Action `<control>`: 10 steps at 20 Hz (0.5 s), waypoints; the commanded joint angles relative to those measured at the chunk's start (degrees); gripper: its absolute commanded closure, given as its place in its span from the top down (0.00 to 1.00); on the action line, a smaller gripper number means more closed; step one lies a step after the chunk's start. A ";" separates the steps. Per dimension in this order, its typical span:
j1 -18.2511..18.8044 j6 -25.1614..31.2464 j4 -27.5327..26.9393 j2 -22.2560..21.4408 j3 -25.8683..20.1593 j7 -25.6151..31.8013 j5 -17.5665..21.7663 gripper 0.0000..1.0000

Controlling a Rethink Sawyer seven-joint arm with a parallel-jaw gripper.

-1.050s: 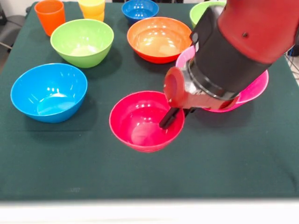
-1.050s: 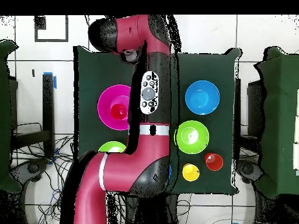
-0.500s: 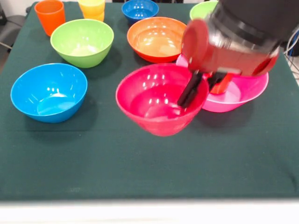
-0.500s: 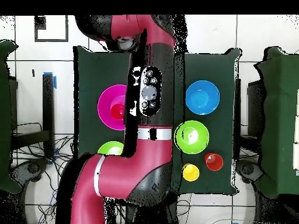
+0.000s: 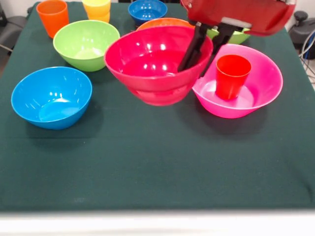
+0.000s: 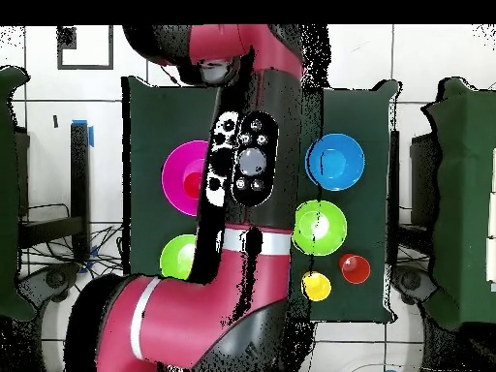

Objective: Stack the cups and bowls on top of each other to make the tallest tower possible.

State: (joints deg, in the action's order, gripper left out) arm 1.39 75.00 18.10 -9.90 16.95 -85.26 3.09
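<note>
My gripper (image 5: 200,50) is shut on the right rim of the small crimson bowl (image 5: 147,66), one finger inside and one outside. It holds the bowl upright in the air, above the table, just left of the big pink bowl (image 5: 268,83). A red cup (image 5: 232,76) stands upright inside the pink bowl. In the overhead view the arm hides the crimson bowl, while the pink bowl (image 6: 177,167) and the red cup (image 6: 194,183) show beside it.
A lime green bowl (image 5: 86,44) and a light blue bowl (image 5: 51,97) sit at the left. At the back stand an orange cup (image 5: 52,17), a yellow cup (image 5: 97,9), a dark blue bowl (image 5: 147,10), an orange bowl (image 5: 165,22) and a second lime bowl (image 5: 234,36).
The gripper has risen with the crimson bowl, which was already in the air and now hangs higher beside the pink bowl. The red cup, hidden behind the arm before, now shows.
</note>
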 commanded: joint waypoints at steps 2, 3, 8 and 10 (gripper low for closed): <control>-2.44 -6.89 23.44 -5.20 -3.33 -11.20 0.22 0.00; -2.52 -7.46 24.16 -5.15 -3.45 -11.48 0.07 0.00; -3.14 -8.62 27.92 -5.68 -3.74 -13.04 -1.04 0.00; -3.45 -9.69 29.73 -6.21 -3.96 -13.70 -1.57 0.00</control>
State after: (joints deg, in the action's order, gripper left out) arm -0.86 68.54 35.15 -14.91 17.04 -87.15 2.13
